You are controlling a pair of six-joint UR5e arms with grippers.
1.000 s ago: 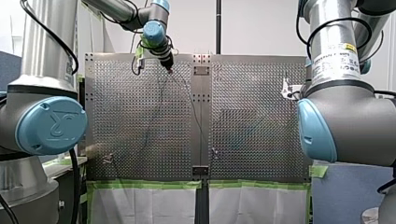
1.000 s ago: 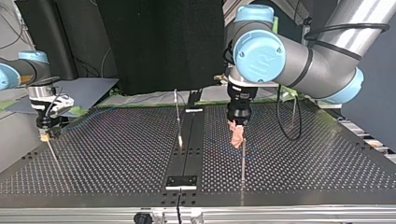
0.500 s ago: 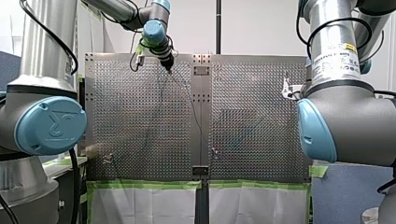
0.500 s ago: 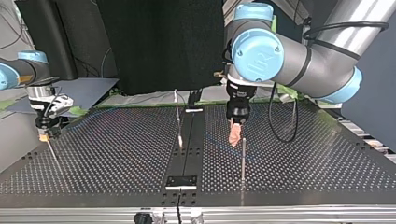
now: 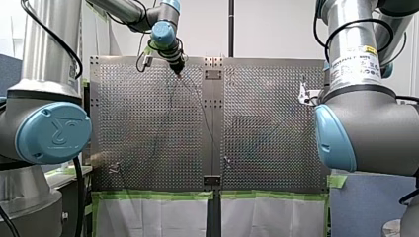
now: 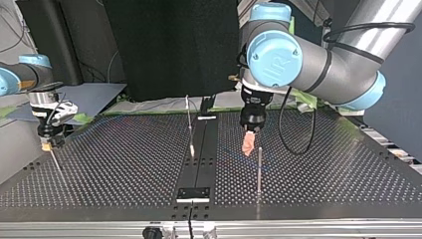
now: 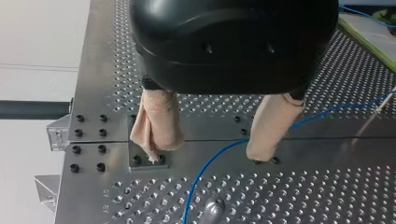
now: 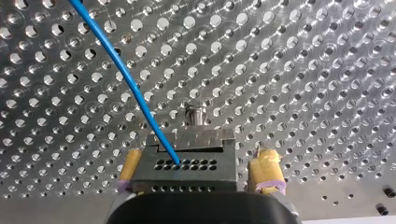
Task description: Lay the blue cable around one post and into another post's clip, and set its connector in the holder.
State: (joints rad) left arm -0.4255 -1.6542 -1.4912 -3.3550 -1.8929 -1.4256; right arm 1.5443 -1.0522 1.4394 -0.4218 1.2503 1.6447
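Observation:
In the left wrist view my left gripper (image 7: 205,156) is open, its beige-padded fingers (image 7: 156,126) just above the plate. The blue cable (image 7: 219,154) lies on the plate and runs between them, held by neither. A thin post (image 6: 259,169) stands right beside this gripper (image 6: 248,148) in the top view. In the right wrist view my right gripper (image 8: 196,175) is open. Between its yellow pads (image 8: 264,168) sits a grey connector block (image 8: 187,163), where the blue cable (image 8: 126,79) ends. One pad stands clear of the block.
A second thin post (image 6: 189,124) stands by the dark centre strip (image 6: 199,164) of the perforated table. Two small fixtures (image 5: 225,160) (image 5: 116,168) sit near the front view's lower edge. A stud (image 8: 196,114) rises just ahead of the connector block.
My left gripper has shifted a little toward the top view's left, away from the post, and its wrist has turned. My right arm has not moved.

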